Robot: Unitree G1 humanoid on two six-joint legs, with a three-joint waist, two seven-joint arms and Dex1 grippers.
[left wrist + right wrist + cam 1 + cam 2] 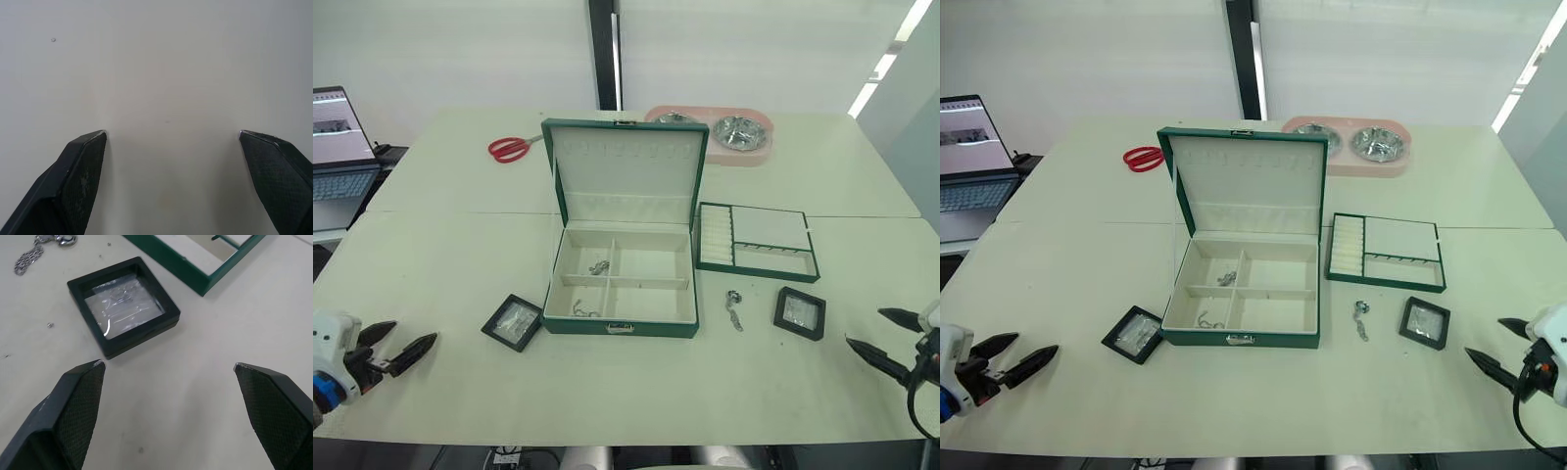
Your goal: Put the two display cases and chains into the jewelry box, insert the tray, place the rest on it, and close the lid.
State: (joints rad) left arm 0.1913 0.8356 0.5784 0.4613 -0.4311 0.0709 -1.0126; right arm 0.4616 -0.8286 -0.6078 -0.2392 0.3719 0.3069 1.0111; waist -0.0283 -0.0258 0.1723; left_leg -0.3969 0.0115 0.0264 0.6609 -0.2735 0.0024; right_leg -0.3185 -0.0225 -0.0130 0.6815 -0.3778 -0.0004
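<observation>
My left jaws (406, 339) hang low over the near left corner of the pale surface (450, 284), spread wide with nothing between them; the left wrist view shows both fingertips (85, 161) apart over bare top. My right jaws (881, 334) sit at the near right edge, equally wide and empty, and in the right wrist view they point toward the right display case (122, 306), which lies flat just beyond the tips, untouched. The jewelry box (620, 323) stands in the middle of the surface with its lid (626, 171) raised upright, cream lining showing. Two of its four compartments already hold a chain: one chain (598, 266) in the far left cell, another (582, 311) in the near left cell. A third chain (734, 308) lies loose on the surface between the box and the right display case (800, 312). The left display case (513, 322) rests just beside the box's near left corner, tilted diamond-wise. The tray (759, 241) lies flat to the right of the box, close to it, ring rolls on its left side. Behind the box are red-handled scissors (509, 149) and a pink double bowl (734, 134); a laptop (337, 142) sits off the far left.
</observation>
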